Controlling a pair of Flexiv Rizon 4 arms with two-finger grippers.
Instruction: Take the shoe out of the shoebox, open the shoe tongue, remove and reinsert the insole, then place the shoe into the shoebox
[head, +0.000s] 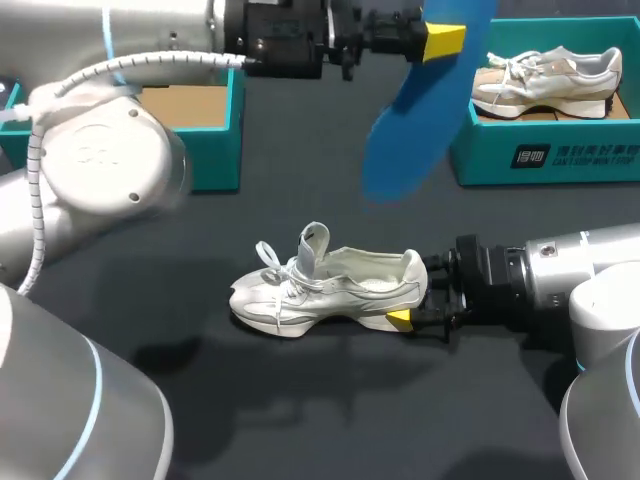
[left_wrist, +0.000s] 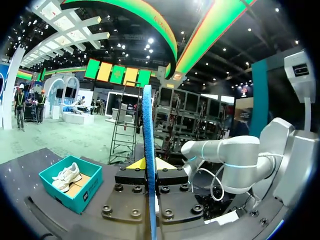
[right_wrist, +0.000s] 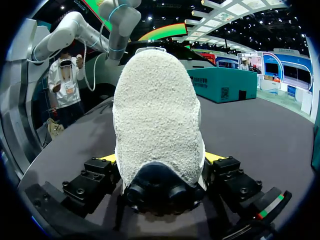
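A white shoe (head: 325, 288) lies on its sole in the middle of the dark table, toe to the left, tongue pulled up. My right gripper (head: 414, 300) is shut on its heel. In the right wrist view the heel (right_wrist: 157, 115) fills the space between the two yellow tips of the right gripper (right_wrist: 160, 161), and both fingers touch it. High over the far side of the table, my left gripper (head: 440, 40) is shut on a blue insole (head: 420, 115) that hangs down from it. The left wrist view shows the insole (left_wrist: 147, 140) edge-on in the left gripper (left_wrist: 148, 165).
A teal shoebox (head: 545, 150) at the back right holds a second pale shoe (head: 545, 82); it also shows in the left wrist view as the shoebox (left_wrist: 82, 192). Another teal box (head: 215, 150) with a cardboard floor stands at the back left.
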